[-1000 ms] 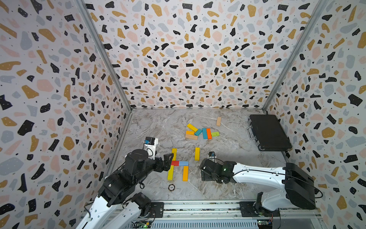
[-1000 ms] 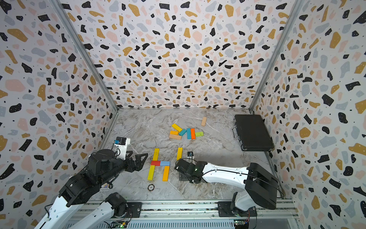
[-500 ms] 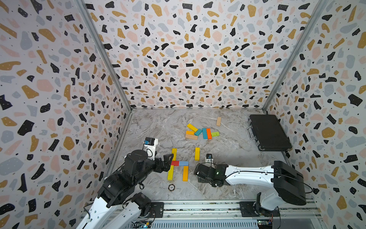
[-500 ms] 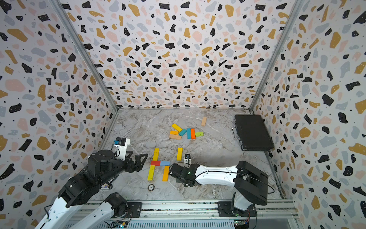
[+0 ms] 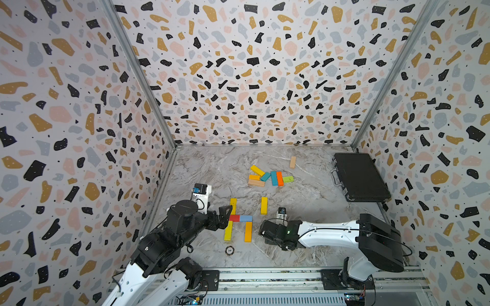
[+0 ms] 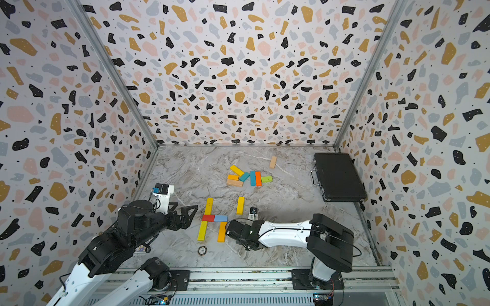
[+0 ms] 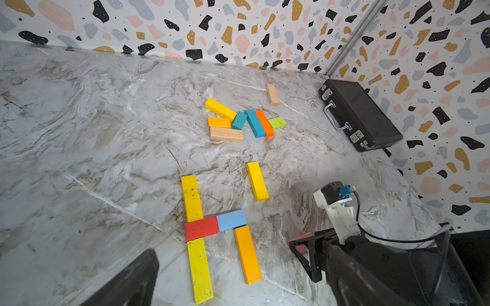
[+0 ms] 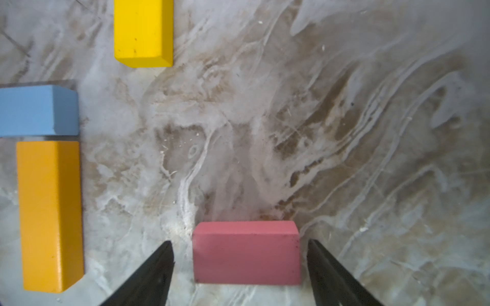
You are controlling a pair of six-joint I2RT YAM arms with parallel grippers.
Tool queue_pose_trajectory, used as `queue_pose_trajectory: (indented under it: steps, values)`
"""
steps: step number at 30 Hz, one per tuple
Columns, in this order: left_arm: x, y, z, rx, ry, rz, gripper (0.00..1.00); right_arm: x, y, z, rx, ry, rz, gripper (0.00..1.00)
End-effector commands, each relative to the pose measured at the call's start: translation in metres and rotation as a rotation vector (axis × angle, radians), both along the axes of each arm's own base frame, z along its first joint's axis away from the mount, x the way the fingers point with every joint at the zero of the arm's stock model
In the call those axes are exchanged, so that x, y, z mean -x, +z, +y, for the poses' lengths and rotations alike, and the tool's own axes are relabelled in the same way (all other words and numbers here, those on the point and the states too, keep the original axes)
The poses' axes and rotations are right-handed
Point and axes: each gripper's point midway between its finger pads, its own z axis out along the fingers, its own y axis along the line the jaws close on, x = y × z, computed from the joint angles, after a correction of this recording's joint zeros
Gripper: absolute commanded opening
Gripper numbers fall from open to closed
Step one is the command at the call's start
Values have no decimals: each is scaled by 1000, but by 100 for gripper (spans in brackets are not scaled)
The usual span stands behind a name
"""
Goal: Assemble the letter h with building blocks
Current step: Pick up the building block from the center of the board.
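The pink block (image 8: pixel 246 254) is seen flat on the worktop (image 8: pixel 371 132) between the parted jaws of the right gripper (image 8: pixel 240 242), with a gap at each side. The left gripper (image 6: pixel 186 208) is held wide apart.

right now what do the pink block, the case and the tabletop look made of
Pink block: likely painted wood, matte; a plain block nearby shows grain.
Case: matte black shell, probably plastic, with silvery metal latches.
Tabletop: marble-look veining, perhaps printed.

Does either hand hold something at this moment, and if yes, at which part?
Nothing is held yet. The right hand has one finger on each side of the pink block, with a gap at both; the left hand is open and empty.
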Motion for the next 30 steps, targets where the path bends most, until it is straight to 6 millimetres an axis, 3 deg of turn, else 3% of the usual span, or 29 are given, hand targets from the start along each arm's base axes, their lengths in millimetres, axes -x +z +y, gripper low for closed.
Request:
queue_pose_trajectory:
  steps: [1, 9, 13, 17, 30]
  values:
    - [-4, 3, -2, 18, 1, -15, 99, 4, -8, -8, 25, -26, 15, 78]
    - [-4, 3, -2, 16, 3, -14, 99, 2, -11, -4, 46, -15, 18, 67]
    - [-4, 3, -3, 18, 1, -13, 99, -8, 1, 6, 51, 14, -31, 61]
    - [-4, 2, -3, 16, 1, -12, 99, -25, 22, 25, 66, 50, -95, 60]
    - [-6, 0, -3, 8, 2, -5, 99, -64, 20, 37, 77, 7, -91, 61]
